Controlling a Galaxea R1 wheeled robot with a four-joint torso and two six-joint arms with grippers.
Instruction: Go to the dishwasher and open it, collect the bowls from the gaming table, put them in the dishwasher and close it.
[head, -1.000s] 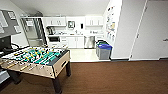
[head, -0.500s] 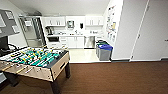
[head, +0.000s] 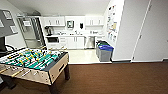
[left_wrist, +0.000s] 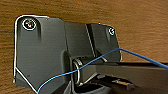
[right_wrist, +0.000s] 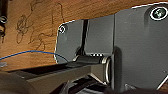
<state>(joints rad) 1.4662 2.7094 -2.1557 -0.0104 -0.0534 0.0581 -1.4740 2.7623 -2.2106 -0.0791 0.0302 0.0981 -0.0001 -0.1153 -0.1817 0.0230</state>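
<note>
The dishwasher (head: 89, 42) is a steel-fronted panel under the white counter at the back of the kitchen, far ahead of me and shut. The bowls are out of view; the gaming table is close at the left. Both wrist views look down on the robot's own dark plate over a brown wood-grain floor, with a thin blue cable (left_wrist: 100, 58) running across.
A green-field foosball table (head: 37, 63) with rods stands close at the left on the brown wood-grain floor. Two grey bins with blue lids (head: 104, 52) sit by the white wall at the kitchen's right edge. A white door (head: 152, 32) is on the right. White cabinets (head: 72, 42) line the back.
The whole head view has shifted slightly. The foosball table sits a bit lower and larger, so the camera has moved forward. Nothing in the scene itself has moved.
</note>
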